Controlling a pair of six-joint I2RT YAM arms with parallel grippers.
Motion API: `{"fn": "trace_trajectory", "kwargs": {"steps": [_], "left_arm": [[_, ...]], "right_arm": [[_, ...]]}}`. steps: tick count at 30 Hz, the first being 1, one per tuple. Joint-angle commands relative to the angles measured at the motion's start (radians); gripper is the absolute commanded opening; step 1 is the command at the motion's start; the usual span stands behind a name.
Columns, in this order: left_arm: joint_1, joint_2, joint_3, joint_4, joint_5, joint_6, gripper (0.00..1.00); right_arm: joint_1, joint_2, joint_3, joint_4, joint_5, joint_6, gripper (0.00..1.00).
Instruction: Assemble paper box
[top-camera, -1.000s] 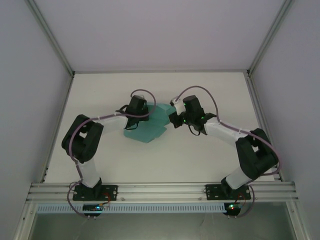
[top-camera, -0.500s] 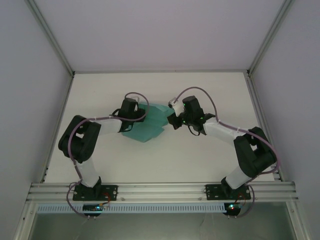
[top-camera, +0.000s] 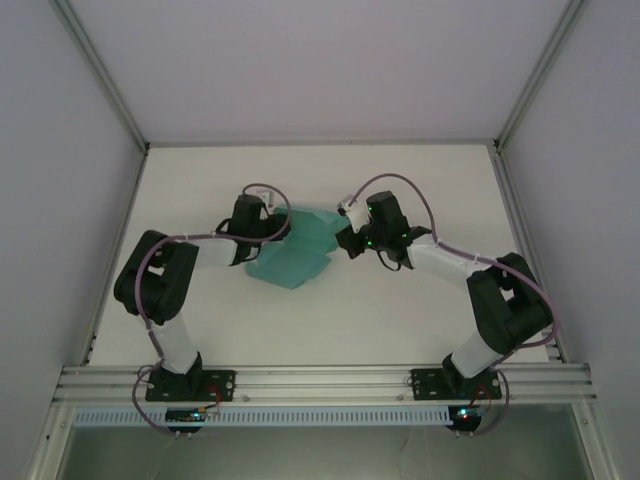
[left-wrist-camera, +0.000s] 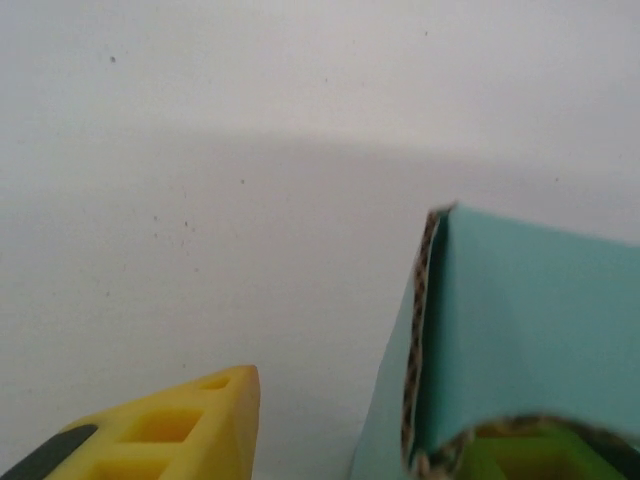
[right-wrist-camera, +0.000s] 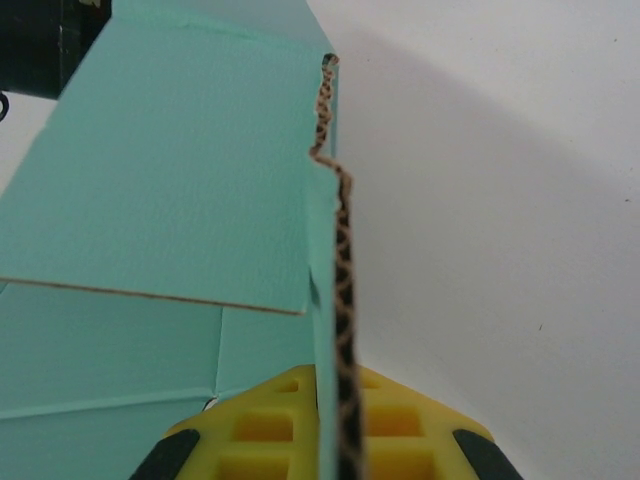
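Left gripper (top-camera: 262, 222) and right gripper (top-camera: 345, 235) flank the paper box (top-camera: 295, 258) mid-table, seen from above. Left wrist: jaws apart, pinching nothing — a card wall stands just beside one finger. Right wrist: jaws closed on a raised wall's edge. Risk — with only one pinch, thin card may buckle or the sheet swing.

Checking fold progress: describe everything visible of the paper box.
The paper box is teal-green corrugated card, with a brown wavy core showing at the cut edges. It lies mid-table, half folded: flat panels down, one wall raised. The right tool is shut on that wall's upright edge. The left tool is open, one yellow finger apart from a raised corner.
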Motion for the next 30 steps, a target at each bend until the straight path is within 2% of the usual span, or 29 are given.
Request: {"fn": "trace_trajectory", "kwargs": {"steps": [1, 4, 9, 17, 19, 22, 30], "left_arm": [[0.013, 0.010, 0.007, 0.066, 0.028, 0.003, 0.42], [0.013, 0.025, 0.016, 0.076, 0.076, 0.012, 0.42], [0.013, 0.057, 0.024, 0.057, 0.080, 0.012, 0.38], [0.013, 0.091, 0.003, 0.056, -0.035, -0.003, 0.21], [0.004, 0.095, 0.006, 0.051, -0.091, -0.005, 0.10], [-0.015, 0.091, 0.028, -0.012, -0.213, 0.023, 0.01], [-0.059, 0.060, 0.060, -0.174, -0.679, 0.120, 0.00]], "right_arm": [[-0.001, 0.034, -0.013, -0.139, -0.004, -0.020, 0.00], [-0.002, 0.039, -0.011, -0.140, -0.005, -0.019, 0.00], [-0.011, 0.044, -0.008, -0.138, -0.001, -0.011, 0.00], [-0.010, 0.038, -0.022, -0.124, 0.025, -0.013, 0.00], [-0.008, 0.027, -0.032, -0.120, 0.055, -0.009, 0.00], [-0.004, -0.008, -0.064, -0.089, 0.101, 0.003, 0.00], [-0.003, -0.105, -0.120, -0.052, 0.301, 0.044, 0.00]]}}
